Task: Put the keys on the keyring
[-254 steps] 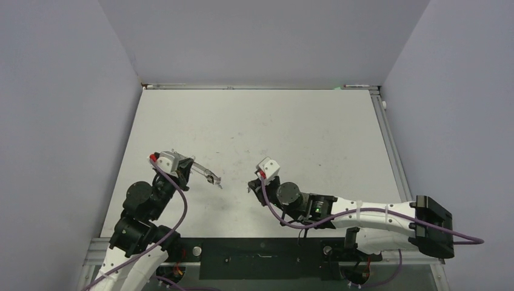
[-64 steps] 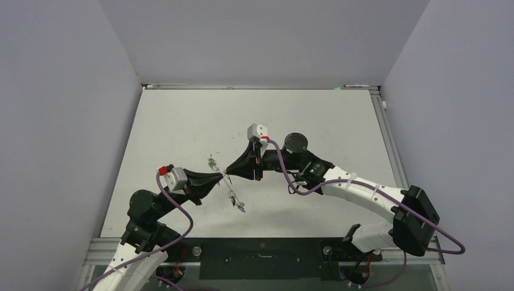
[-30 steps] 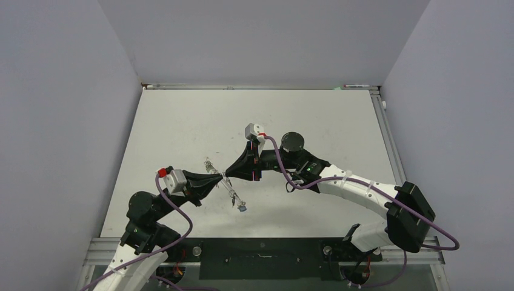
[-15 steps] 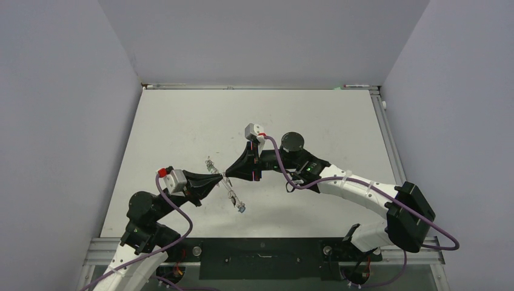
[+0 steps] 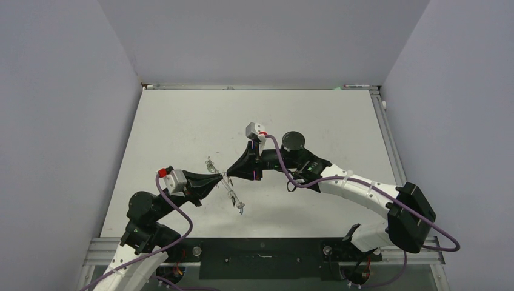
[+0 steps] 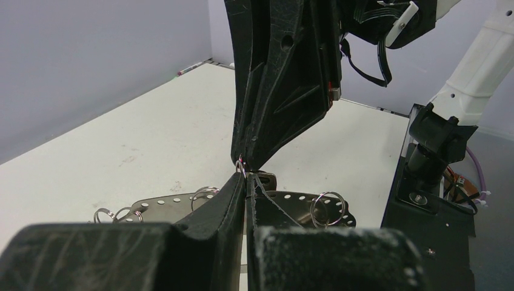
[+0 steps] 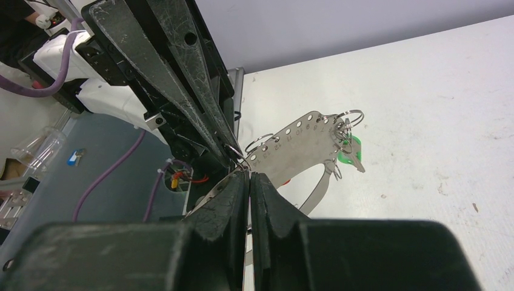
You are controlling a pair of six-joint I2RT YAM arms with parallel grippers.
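Observation:
The keyring is a flat grey metal band with rows of holes, held above the table between both arms. It also shows in the left wrist view and the right wrist view. Small split rings hang from it. A key with a green tag dangles at its far end, and another key at its near end. My left gripper is shut on a small split ring. My right gripper meets it tip to tip, shut on a small split ring at the band's edge.
The white table stretches behind and to both sides of the grippers. Grey walls stand on three sides. A black base rail runs along the near edge. The right arm's links cross the near right part.
Both grippers stay shut tip to tip at the same spot. The key dangling from the keyring's near end has swung a little and its blue tag no longer shows.

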